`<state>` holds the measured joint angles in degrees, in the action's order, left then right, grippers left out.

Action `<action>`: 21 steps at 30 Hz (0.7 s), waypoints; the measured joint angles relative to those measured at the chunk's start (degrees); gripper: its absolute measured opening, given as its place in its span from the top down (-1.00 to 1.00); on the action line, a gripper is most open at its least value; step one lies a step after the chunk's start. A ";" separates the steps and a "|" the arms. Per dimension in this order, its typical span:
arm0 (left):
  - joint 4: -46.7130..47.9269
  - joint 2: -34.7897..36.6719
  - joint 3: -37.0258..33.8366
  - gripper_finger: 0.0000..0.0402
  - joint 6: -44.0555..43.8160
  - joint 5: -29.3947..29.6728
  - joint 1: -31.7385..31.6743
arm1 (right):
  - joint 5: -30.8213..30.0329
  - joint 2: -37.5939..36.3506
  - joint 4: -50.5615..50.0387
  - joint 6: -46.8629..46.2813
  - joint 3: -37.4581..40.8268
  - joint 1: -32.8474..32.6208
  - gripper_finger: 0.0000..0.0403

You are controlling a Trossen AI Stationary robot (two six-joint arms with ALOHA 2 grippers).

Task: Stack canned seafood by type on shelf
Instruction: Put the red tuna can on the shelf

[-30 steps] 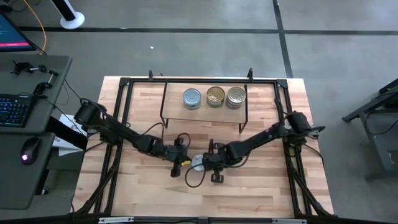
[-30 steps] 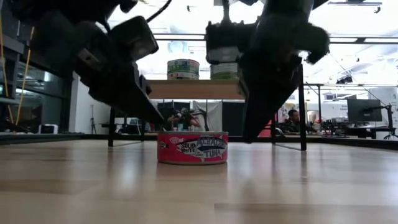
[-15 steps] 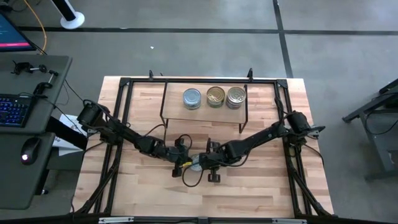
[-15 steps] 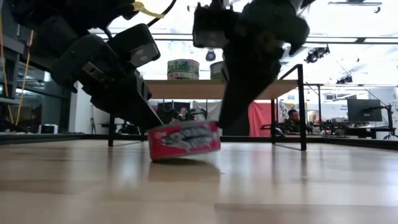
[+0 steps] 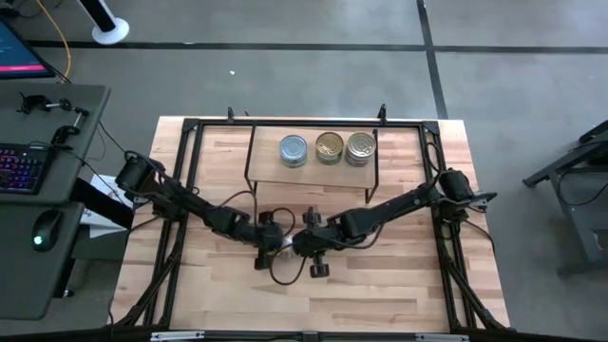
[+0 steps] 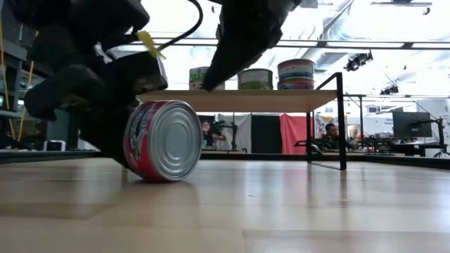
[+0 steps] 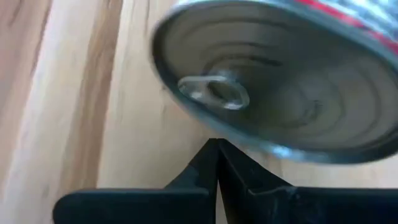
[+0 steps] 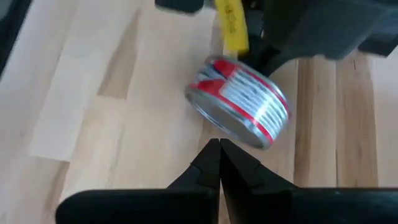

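Observation:
A tuna can (image 6: 165,140) with a red label stands on its edge on the table, its plain silver face toward the near edge. My left gripper (image 7: 216,144) is shut, low behind it on the pull-tab side. My right gripper (image 8: 217,144) is also shut and hangs just above the can (image 8: 239,102) without touching it. At the far side stands the shelf (image 5: 309,169), a wood top on black legs. Cans rest on it: a bluish one (image 5: 294,150), a gold one (image 5: 329,147) and a silver one (image 5: 360,148) stacked on another. My left gripper has its shut fingertips against the lower rim of the can's pull-tab lid (image 7: 239,142). It comes slanting down from the table's left. The can rests on its edge on the table, its lid face turned toward these fingers.
Black frame rails (image 5: 185,180) run along the table's left and right sides, and the shelf's legs (image 6: 342,119) stand behind the can. A cable (image 5: 285,277) loops on the table near the grippers. Bare wood lies toward the near edge. A person (image 6: 330,133) sits far behind.
The can lay flat on the table. Its right side came up, and now it stands on its edge, a little farther toward the table's left. My right gripper has risen and moved left. My left gripper has tipped more steeply down behind the can.

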<state>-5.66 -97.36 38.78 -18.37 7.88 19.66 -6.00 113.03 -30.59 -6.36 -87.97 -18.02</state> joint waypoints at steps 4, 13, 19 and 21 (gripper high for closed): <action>7.34 2.26 0.18 1.00 -0.14 -0.41 0.04 | -0.27 0.02 -0.98 2.45 -1.65 0.58 1.00; 27.21 20.69 -5.07 1.00 -9.85 1.13 1.22 | 11.28 2.02 -2.91 11.13 -10.58 5.28 0.82; 26.47 32.91 -11.06 1.00 -25.23 3.44 4.38 | 16.58 8.55 -13.09 19.48 -21.55 7.27 0.21; 25.84 35.08 -12.25 1.00 -29.09 4.27 5.74 | 16.63 11.44 -18.13 21.96 -25.88 7.27 0.01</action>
<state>20.18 -62.29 26.53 -47.46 12.16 25.40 10.63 124.47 -48.72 15.60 -113.85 -10.74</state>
